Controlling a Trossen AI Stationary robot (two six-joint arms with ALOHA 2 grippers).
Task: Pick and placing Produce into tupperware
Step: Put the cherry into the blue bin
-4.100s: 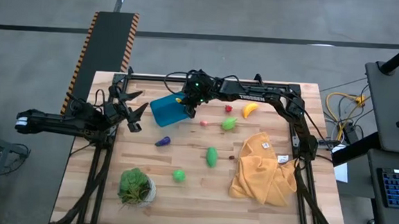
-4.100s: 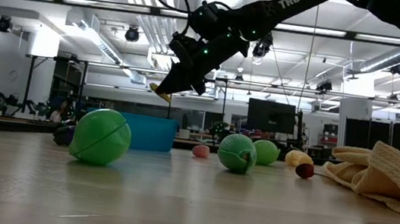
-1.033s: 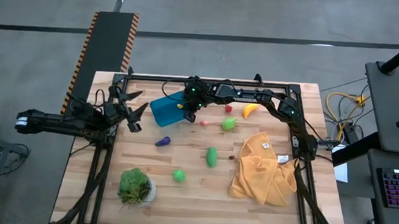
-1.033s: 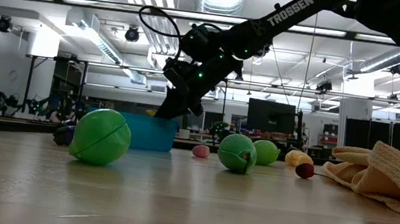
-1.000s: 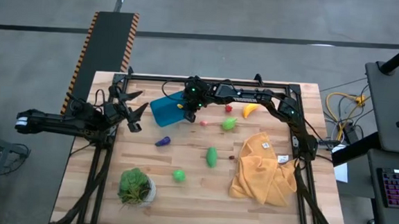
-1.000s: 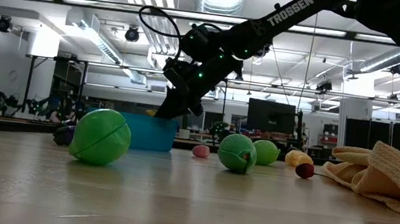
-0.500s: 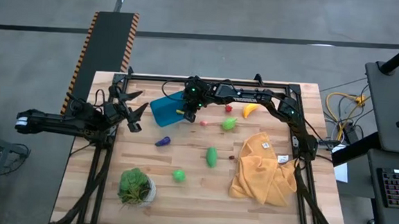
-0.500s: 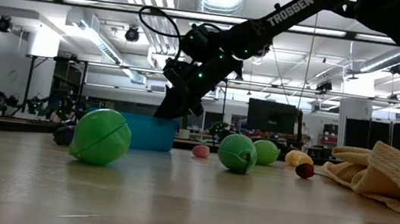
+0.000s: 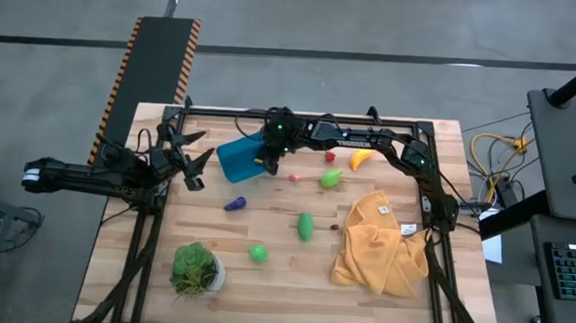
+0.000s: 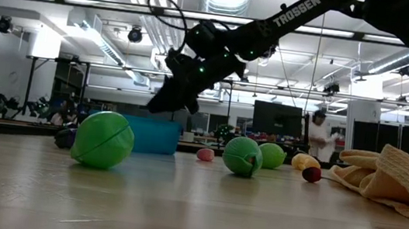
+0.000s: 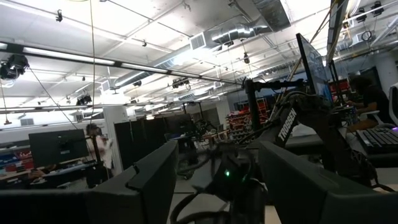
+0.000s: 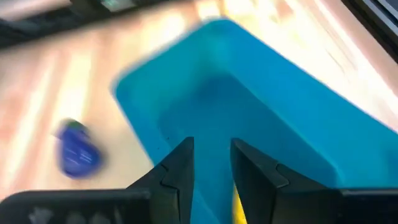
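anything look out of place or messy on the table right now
Only the mustard cloth, lying crumpled on the table's right side. Produce is scattered loose on the wood, as the task expects. The tupperware sits askew to the table edges, with the right claw over it. Nothing looks spilled or damaged.

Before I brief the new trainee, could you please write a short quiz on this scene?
1. True or false: the eggplant lies inside the tub.
2. What is the right gripper over? A) the tub B) the cloth C) the plant
3. How many green pieces lie on the table?

Key: 1. False, it lies on the table beside the tub. 2. A. 3. Three.
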